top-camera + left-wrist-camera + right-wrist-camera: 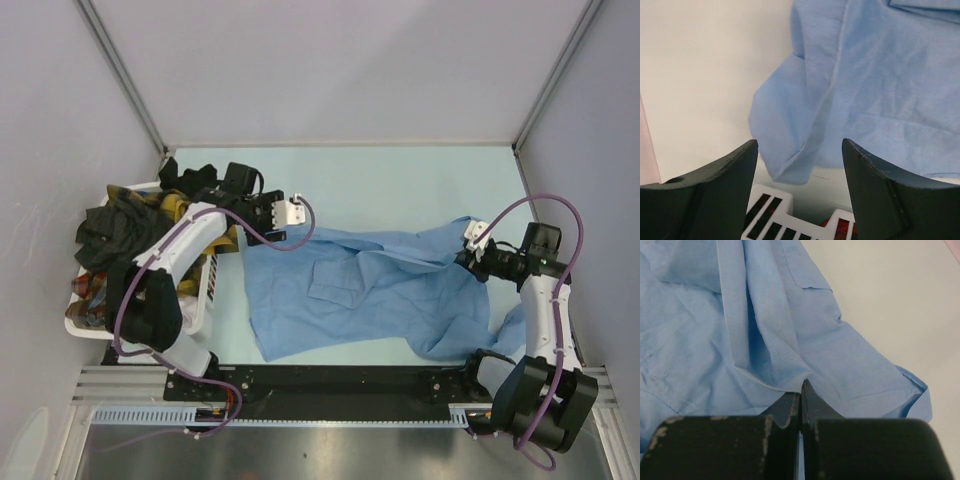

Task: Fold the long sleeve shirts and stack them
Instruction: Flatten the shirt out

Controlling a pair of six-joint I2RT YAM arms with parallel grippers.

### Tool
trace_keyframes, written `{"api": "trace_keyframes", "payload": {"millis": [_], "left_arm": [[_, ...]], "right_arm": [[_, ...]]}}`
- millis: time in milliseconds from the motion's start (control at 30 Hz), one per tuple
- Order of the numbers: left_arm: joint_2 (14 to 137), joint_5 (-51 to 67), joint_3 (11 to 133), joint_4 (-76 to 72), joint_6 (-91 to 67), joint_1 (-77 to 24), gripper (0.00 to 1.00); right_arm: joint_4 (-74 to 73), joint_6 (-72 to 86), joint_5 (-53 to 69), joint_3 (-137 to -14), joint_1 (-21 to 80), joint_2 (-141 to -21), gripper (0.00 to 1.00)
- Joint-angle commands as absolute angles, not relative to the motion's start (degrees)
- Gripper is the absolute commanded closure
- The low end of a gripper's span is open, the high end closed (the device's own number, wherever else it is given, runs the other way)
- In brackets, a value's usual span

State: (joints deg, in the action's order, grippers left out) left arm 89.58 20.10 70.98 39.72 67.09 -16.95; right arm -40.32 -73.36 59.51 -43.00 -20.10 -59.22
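Light blue shirt lies spread and rumpled across the middle of the tabletop. Dark and plaid shirts are heaped in the white basket at left. Right tool is pinched tight on a fold at the blue shirt's right side. Left tool gapes wide, holding nothing, over its upper left corner.

Basket, table and walls around me.
The white slatted basket sits just behind and below my left gripper, its slats showing under the fingertips. The pale table spreads ahead of it and to the right, with grey walls rising beyond.
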Motion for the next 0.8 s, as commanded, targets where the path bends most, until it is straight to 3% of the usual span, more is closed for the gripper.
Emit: {"api": "trace_keyframes", "payload": {"millis": [0, 100, 200, 233, 333, 667, 767], "left_arm": [[93.86, 22.94, 73.21, 43.68, 77.87, -16.70, 0.28], [97.46, 21.98, 75.14, 44.65, 78.75, -16.70, 0.34], [99.40, 21.45, 76.90, 44.65, 77.88, -16.61, 0.53], [99.40, 21.45, 77.69, 44.74, 76.39, -16.61, 0.64], [97.30, 22.15, 77.52, 45.44, 74.01, -16.61, 0.73], [90.79, 24.00, 74.88, 51.68, 72.33, -16.70, 0.68], [91.76, 24.08, 74.79, 52.91, 72.16, -16.79, 0.61]], "right_arm": [[-41.13, -76.46, 61.79, -45.35, -20.83, -59.94, 1.00], [-41.22, -76.90, 62.05, -45.53, -21.09, -60.47, 1.00], [-41.40, -77.17, 62.23, -46.14, -21.44, -60.91, 1.00], [-41.40, -77.08, 62.31, -46.40, -21.53, -61.08, 1.00], [-40.87, -75.42, 62.58, -47.28, -21.80, -61.26, 1.00], [-36.56, -70.05, 63.54, -48.87, -21.97, -61.35, 1.00], [-36.56, -69.79, 63.54, -49.39, -21.97, -61.26, 1.00]]}}
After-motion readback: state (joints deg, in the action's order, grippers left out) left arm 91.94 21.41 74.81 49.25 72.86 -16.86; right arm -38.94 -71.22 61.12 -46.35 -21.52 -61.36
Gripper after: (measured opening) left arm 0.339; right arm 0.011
